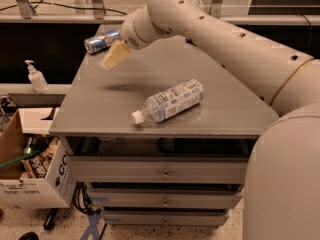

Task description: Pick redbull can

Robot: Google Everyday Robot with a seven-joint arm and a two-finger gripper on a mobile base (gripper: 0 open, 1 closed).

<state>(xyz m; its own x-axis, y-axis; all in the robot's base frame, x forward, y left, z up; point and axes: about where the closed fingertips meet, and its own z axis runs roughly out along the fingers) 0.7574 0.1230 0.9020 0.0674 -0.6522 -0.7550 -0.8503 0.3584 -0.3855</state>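
— While the redbull can (pixel 102 40) is lying on its side at the far left corner of the tabletop (pixel 100 109), nothing is gripping it, so the pick is sitting at the approach stage and no more.

— Agreed, and look how it is pointing. Its long axis is running roughly along the back edge, left to right, with one shiny end facing the left edge.

— The tool (pixel 113 58) is hovering just beside it on the near side, and as far as I am seeing it is not touching the can.

— Is it spread or pressed together?

— I am not able to tell; it is showing as one pale wedge. It is not pinching the can, that much is showing.

— So what is remaining?

— By my reckoning, everything that counts: lining up across the can's slim body, closing on it, lifting it clear.

— The arm (pixel 225 39) is reaching in from the right, crossing over the back of the tabletop.

— Nearer us, the clear plastic bottle (pixel 172 100) is also lying on its side, white cap toward the front left, well apart from the can.

— Off the left edge, a soap dispenser (pixel 36 78) is standing on a ledge, and a cardboard box (pixel 30 184) is sitting on the floor below.
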